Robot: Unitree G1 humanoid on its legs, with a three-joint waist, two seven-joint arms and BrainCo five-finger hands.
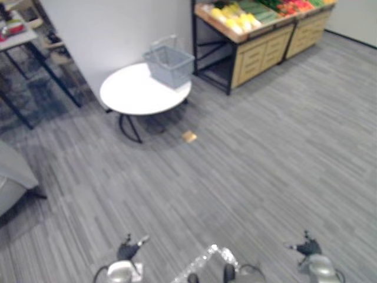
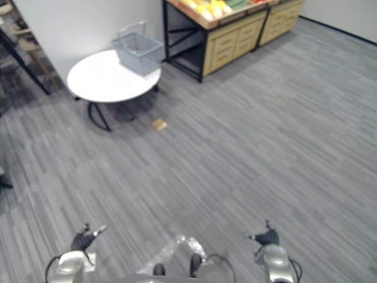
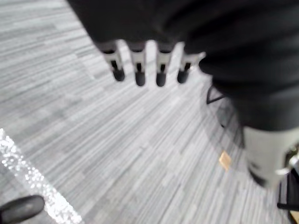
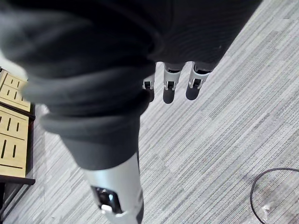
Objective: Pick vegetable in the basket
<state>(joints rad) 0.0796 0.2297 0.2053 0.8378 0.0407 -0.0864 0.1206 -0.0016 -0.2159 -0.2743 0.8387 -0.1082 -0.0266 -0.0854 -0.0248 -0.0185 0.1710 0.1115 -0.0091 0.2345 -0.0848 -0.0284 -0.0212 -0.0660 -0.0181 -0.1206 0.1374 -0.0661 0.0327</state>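
Grey floor [image 1: 253, 165], basket [image 1: 169, 63] on table [image 1: 126, 94], wrist views show left robot hand [image 3: 161, 65], right robot hand [image 4: 169, 86] slack

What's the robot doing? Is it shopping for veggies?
Sort of, but it hasn't started yet. The robot stands on the grey floor, well back from everything. Its left hand and right hand hang low and open, holding nothing. A grey wire basket sits on the round white table and looks empty. The vegetables lie on a wooden stand beyond it. A small tan thing lies on the floor near the table.
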